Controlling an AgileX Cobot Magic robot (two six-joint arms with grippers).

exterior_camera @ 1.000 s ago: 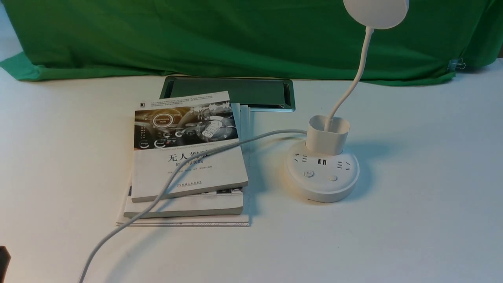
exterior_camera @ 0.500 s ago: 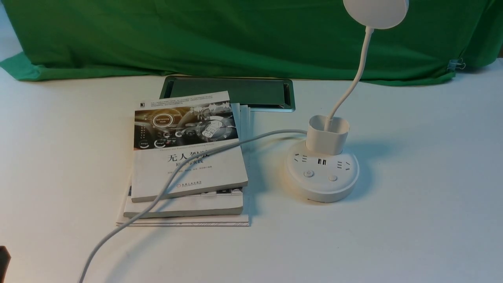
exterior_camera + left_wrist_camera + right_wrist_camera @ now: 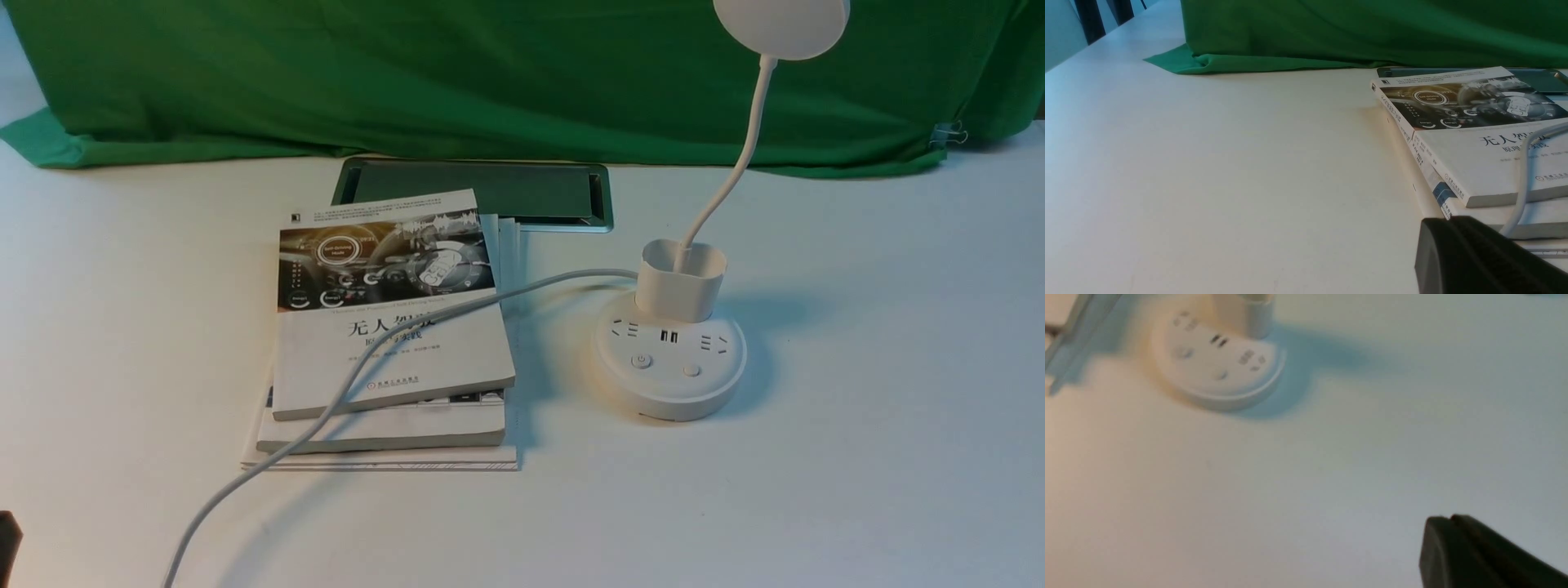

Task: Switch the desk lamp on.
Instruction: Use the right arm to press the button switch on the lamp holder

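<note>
Nothing has moved in my front view over the last second. The desk lamp (image 3: 669,367) stands right of centre on the table (image 3: 882,457), near a stack of books (image 3: 392,359), with its cord (image 3: 343,392) trailing across them. The lamp looks unlit (no glow), so pressing a button (image 3: 642,360) is all still to do. Only the tips of the left gripper (image 3: 1447,241) and right gripper (image 3: 1447,535) show, so I cannot tell whether they are apart. The right wrist picture is blurred; that arm may be moving.

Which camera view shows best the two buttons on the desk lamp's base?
The front view: both buttons show sharply on the base. The right wrist view shows them only as blurred smudges; the left wrist view shows only the cord, no buttons.
</note>
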